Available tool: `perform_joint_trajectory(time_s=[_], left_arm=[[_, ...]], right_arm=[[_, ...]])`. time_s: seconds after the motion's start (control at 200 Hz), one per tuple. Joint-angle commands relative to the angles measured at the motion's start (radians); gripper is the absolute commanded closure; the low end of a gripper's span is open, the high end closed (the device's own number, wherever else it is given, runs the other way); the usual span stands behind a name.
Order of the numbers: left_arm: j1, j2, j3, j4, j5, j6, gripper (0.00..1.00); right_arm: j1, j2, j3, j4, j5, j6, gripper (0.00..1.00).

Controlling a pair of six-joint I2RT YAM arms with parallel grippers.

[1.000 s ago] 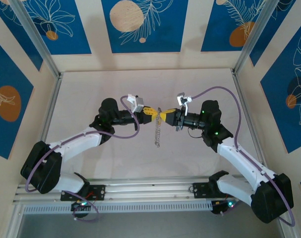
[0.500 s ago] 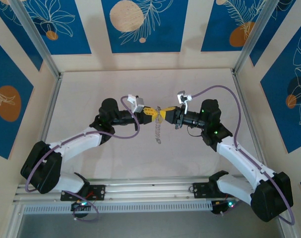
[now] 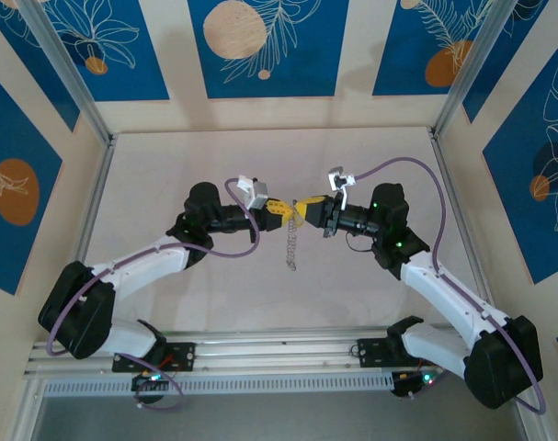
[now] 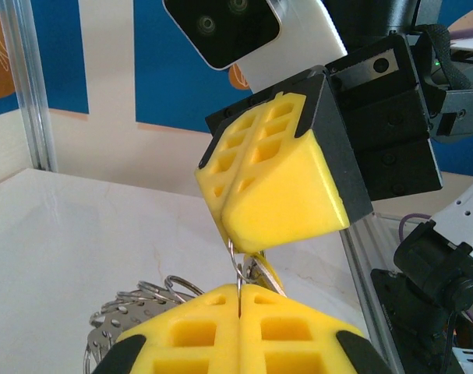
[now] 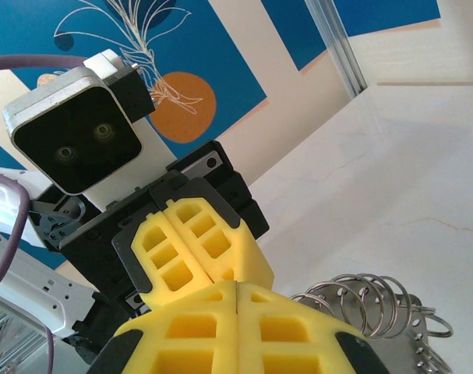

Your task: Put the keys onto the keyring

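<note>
Pale table (image 3: 168, 175) below; left gripper (image 3: 279, 209) is clamped shut on the keyring (image 3: 291, 246), which dangles in mid-air. Right gripper (image 3: 301, 211) is closed tip-to-tip, its hold unclear. I cannot make out the key, so threading looks unfinished

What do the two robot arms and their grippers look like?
The left arm and right arm have white links, black joints and a purple cable each. The left gripper and right gripper carry blocky yellow fingers with square hollows, in black mounts, plus a white-cased camera.

left tool (image 3: 280, 209), right tool (image 3: 301, 212), closed, tips meeting
</note>
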Motion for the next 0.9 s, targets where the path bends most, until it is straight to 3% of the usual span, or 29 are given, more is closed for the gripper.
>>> perform_joint_trajectory(time_s=[0.0, 0.895], left_arm=[[-0.019, -0.017, 0.038, 0.051, 0.022, 0.008, 1.0], [-0.019, -0.029, 0.03, 0.132, 0.006, -0.049, 1.0]], right_arm=[[-0.008, 0.007, 0.014, -0.002, 0.029, -0.011, 1.0], [-0.04, -0.001, -0.055, 0.009, 0.034, 0.017, 1.0]])
